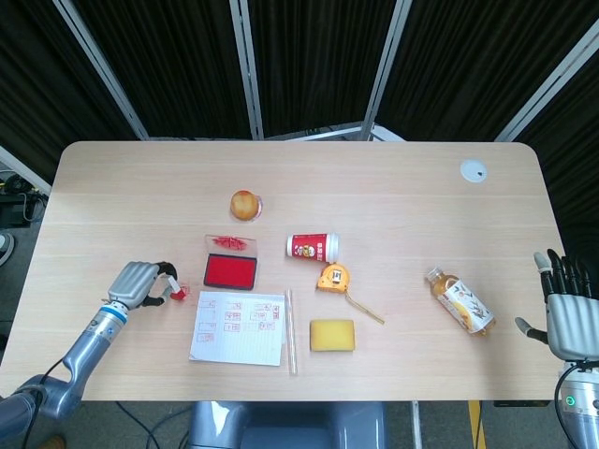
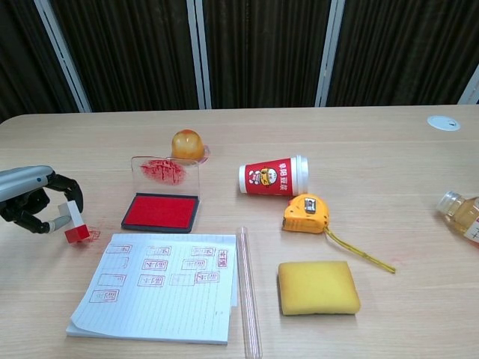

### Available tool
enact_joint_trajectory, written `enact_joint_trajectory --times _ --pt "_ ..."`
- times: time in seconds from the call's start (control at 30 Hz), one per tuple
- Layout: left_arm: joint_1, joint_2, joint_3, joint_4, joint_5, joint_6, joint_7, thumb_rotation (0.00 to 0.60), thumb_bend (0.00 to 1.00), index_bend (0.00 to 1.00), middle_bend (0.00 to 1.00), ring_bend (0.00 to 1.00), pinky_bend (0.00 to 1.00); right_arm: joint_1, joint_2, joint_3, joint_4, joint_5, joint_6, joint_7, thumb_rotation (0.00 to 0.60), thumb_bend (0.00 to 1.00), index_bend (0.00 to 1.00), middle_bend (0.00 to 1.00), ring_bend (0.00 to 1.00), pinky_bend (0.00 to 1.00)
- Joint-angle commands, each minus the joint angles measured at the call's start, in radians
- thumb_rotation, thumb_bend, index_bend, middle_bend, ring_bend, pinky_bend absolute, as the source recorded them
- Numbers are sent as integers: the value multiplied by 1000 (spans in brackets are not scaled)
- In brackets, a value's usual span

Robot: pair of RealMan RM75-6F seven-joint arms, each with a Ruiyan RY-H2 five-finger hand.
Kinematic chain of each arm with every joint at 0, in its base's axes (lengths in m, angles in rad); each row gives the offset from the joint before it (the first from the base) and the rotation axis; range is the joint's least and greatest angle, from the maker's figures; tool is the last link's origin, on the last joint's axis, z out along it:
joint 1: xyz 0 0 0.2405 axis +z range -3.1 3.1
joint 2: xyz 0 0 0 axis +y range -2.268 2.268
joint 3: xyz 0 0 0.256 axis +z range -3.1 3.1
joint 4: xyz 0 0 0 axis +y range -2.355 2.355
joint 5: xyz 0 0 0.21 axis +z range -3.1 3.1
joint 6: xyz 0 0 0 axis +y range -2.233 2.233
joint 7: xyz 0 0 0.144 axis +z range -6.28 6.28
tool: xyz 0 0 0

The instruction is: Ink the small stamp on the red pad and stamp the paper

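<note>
L hand [image 2: 34, 203] fingers clamped on small white stamp [image 2: 74, 222] w/ red base, tilted on table [image 2: 389, 149]

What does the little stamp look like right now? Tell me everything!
The small stamp is a little block with a white upper part and a red base. The left hand holds it, its fingers curled around the top. It is tilted with its red end down on the bare wooden table, over a faint red smudge, left of the notepad and the red ink pad, touching neither.
</note>
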Motion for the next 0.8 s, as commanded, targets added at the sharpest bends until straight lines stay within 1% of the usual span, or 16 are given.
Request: enact_joint_trajectory --times 0.03,0.13,0.3,0.43,0.57,0.7,0.8 --pt "1 2 0 -6 2 2 -1 600 405 415 402 839 893 0 0 0 -1 0 1 0 600 0 0 0 0 0" --pt "4 10 4 -19 9 7 -1 600 398 411 398 838 892 -1 1 0 -1 0 2 1 600 0 0 0 0 0" --pt "10 27 15 -50 20 17 15 600 314 393 383 836 891 -1 3 1 -3 0 3 4 600 0 0 0 0 0" --pt "16 40 22 -79 27 25 33 600 309 384 375 835 891 -1 4 1 -4 0 2 6 600 0 0 0 0 0" --pt "21 48 21 -97 28 36 43 600 310 343 348 831 889 -2 5 1 -5 -2 4 7 600 0 0 0 0 0" --pt "35 72 12 -128 35 81 39 600 309 328 329 829 887 -3 8 0 -10 -4 5 11 600 0 0 0 0 0" --pt "58 103 1 -165 46 151 48 600 283 317 316 819 879 -4 12 -1 -15 -8 8 16 600 0 0 0 0 0"
